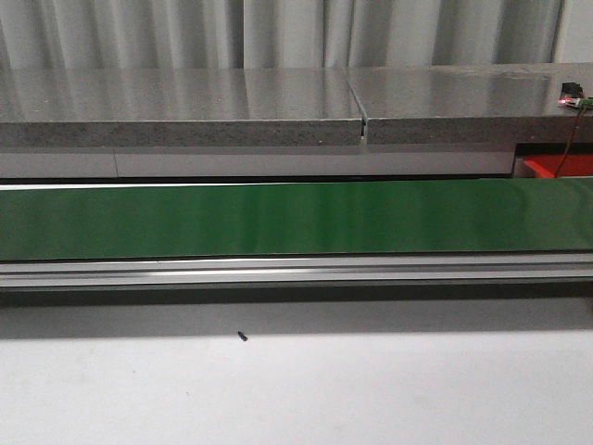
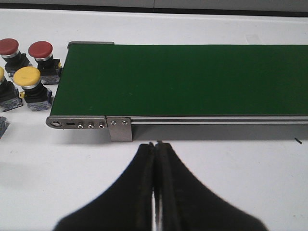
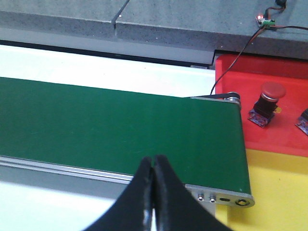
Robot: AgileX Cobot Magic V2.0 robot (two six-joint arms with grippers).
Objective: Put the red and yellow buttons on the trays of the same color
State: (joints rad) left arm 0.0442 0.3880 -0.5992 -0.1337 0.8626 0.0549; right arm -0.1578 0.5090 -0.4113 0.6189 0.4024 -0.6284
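Off the left end of the green conveyor belt (image 2: 192, 79) stands a cluster of loose buttons: two red buttons (image 2: 40, 49) farther back, two yellow buttons (image 2: 27, 77) nearer, all upright with caps up. The left gripper (image 2: 155, 144), jaws pressed together and empty, hangs at the belt's near edge, so the buttons lie off to its left and slightly beyond. Past the belt's right end sit the red tray (image 3: 269, 120), already holding two buttons, and the yellow tray (image 3: 284, 192) nearer. The right gripper (image 3: 153, 159) is likewise closed on nothing. The left arm looks nearer the supply
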